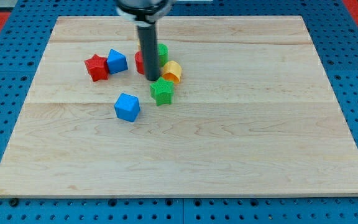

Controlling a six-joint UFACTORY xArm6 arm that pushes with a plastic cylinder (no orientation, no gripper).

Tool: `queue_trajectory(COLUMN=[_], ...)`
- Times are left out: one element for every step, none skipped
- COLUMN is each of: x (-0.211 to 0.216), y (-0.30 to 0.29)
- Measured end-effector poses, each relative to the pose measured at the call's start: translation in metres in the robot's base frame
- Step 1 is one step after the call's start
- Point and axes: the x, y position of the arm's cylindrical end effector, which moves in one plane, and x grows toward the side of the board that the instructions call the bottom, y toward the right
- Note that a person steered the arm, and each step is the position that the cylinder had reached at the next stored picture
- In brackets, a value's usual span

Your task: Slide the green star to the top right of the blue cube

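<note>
The green star (162,91) lies left of the board's middle, just below and right of my tip (152,79), which stands close to its upper left edge. A blue cube (127,107) lies to the lower left of the star. A second blue block (117,61) sits further up and left, beside a red star (96,67). The dark rod (148,50) comes down from the view's top and hides part of the blocks behind it.
A yellow block (171,71) sits just above right of the green star. A red block (140,62) and a green block (162,53) are partly hidden behind the rod. The wooden board (229,137) lies on a blue pegboard.
</note>
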Motion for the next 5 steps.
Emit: queue_trajectory(x=[0.012, 0.024, 0.024, 0.032, 0.062], y=[0.017, 0.028, 0.037, 0.072, 0.061])
